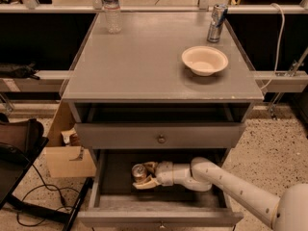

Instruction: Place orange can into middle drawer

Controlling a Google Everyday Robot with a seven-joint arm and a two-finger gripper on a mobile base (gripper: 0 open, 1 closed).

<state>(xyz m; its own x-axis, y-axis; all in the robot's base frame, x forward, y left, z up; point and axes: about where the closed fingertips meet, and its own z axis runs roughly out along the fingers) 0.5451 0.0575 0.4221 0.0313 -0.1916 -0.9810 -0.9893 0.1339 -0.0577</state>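
The orange can (139, 172) stands upright on the dark floor of the open middle drawer (115, 177), left of centre, its silver top showing. My gripper (144, 174) reaches in from the right on a white arm, with one pale finger behind the can and one in front of it, so the can sits between them. The drawer's grey front panel (159, 219) is pulled out toward the camera.
The top drawer with its round knob (161, 139) is closed above. On the cabinet top stand a white bowl (204, 60), a slim silver-and-blue can (217, 23) and a water bottle (111, 8). A cardboard box (67, 153) and cables lie at the left.
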